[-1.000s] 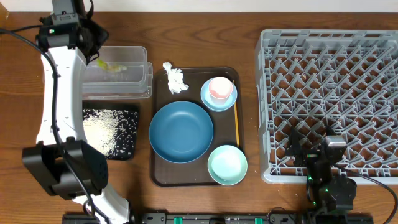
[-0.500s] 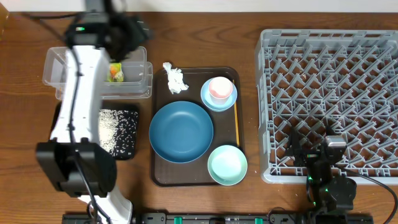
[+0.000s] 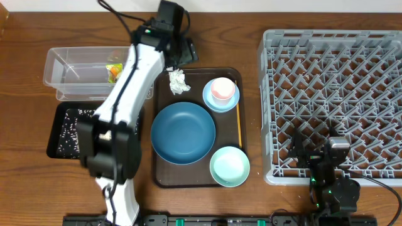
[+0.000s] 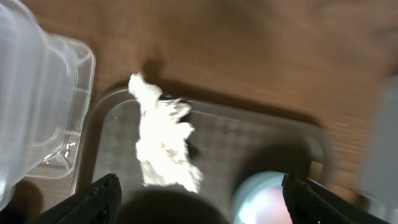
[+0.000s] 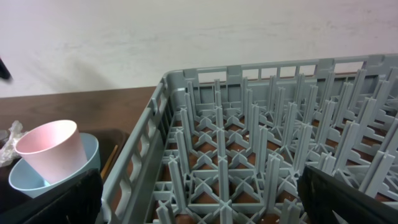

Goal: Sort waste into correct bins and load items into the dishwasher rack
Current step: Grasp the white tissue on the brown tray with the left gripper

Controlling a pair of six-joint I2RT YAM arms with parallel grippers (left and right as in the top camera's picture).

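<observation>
My left gripper (image 3: 179,55) hovers open and empty just behind the crumpled white tissue (image 3: 178,80), which lies at the brown tray's back-left corner. In the left wrist view the tissue (image 4: 163,134) sits ahead of the open left gripper (image 4: 202,202). The yellow-green wrapper (image 3: 114,71) lies in the clear tub (image 3: 63,63). Rice grains (image 3: 66,125) cover the black tray (image 3: 53,147). The dark-blue plate (image 3: 183,132), the mint bowl (image 3: 229,166) and the pink cup (image 3: 222,88) in the light-blue dish (image 3: 220,103) stand on the brown tray. My right gripper (image 3: 317,152) is open over the grey rack's (image 3: 333,75) front-left corner.
The brown serving tray (image 3: 164,176) lies between the bins and the rack. My left arm stretches diagonally over the black tray and the tub's right end. The rack (image 5: 261,143) has upright pegs throughout, and the cup (image 5: 53,149) stands just left of its wall.
My left arm has swung right from over the clear tub to behind the tissue, leaving the wrapper in the tub. The right arm has not moved.
</observation>
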